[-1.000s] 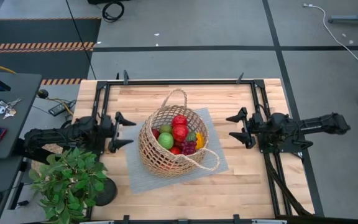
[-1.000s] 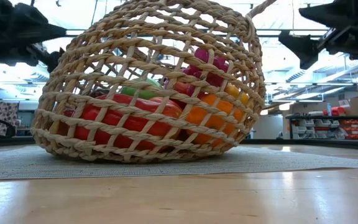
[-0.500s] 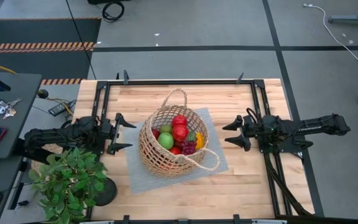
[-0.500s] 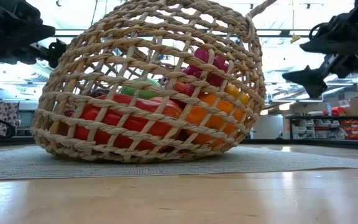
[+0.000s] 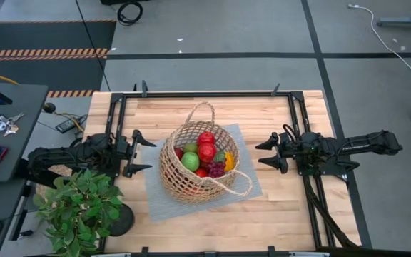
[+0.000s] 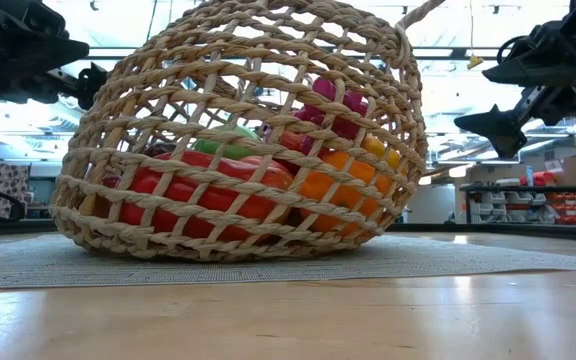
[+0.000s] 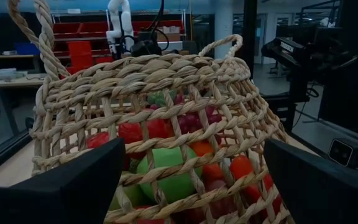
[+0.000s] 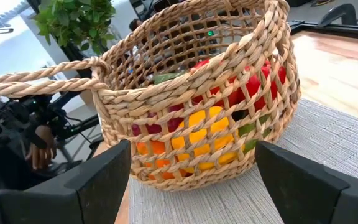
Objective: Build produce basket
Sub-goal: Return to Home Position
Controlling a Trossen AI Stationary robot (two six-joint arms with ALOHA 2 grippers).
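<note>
The round wicker basket (image 5: 178, 180) stands by its bottom on a grey mat (image 5: 247, 180) in the middle of the table. The produce (image 5: 205, 153) fills it: red and green apples, a red pepper (image 6: 193, 190), orange and yellow pieces (image 8: 194, 140) and dark grapes. One looped handle (image 5: 201, 108) points to the far edge; the other (image 5: 235, 189) lies out toward the near right. My left gripper (image 5: 147, 154) is open, level, just left of the basket (image 7: 166, 93). My right gripper (image 5: 260, 154) is open, level, at the mat's right edge, facing the basket (image 8: 191, 81).
A leafy potted plant (image 5: 77, 207) stands at the near left corner beside my left arm. Black frame rails (image 5: 205, 93) run along the table's edges. Bare wood (image 5: 212, 228) lies in front of the mat and behind the basket.
My right gripper has sunk a little, tipped down to level and rolled about its own axis, staying open at the mat's right edge. My left gripper has rolled slightly in place. The basket and produce have not moved.
</note>
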